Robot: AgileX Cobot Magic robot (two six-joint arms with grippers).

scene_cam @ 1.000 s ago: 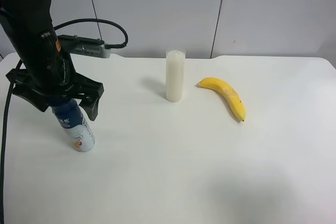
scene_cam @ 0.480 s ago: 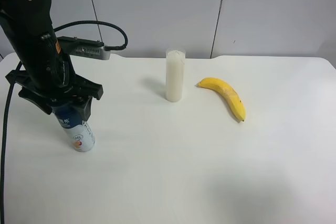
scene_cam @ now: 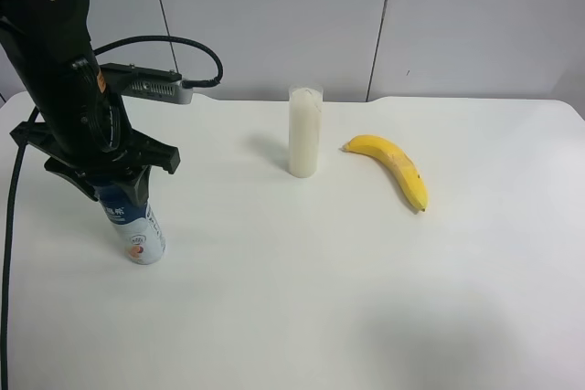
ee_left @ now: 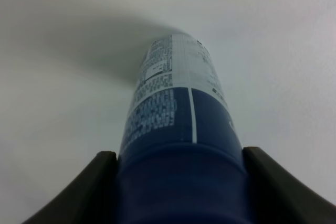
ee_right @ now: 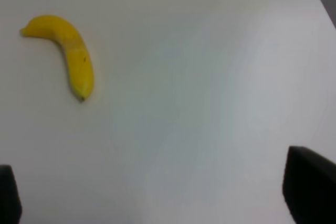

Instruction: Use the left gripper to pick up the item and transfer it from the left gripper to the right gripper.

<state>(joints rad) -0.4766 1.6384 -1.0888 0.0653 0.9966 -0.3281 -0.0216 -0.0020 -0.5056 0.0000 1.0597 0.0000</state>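
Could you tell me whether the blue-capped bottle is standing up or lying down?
Standing: the bottle rests base-down on the table, its cap end inside the left gripper.

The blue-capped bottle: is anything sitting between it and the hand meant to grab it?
Nothing visible does. The fingers of the left hand flank the bottle at its cap, one on each side, seemingly touching it. The white cylinder and the banana stand well off to the side.

Lighting bright, even; shadows soft. Right wrist view reasonably clear. The bottle (ee_left: 178,103) casts a diffuse shadow beyond the left gripper (ee_left: 181,182).
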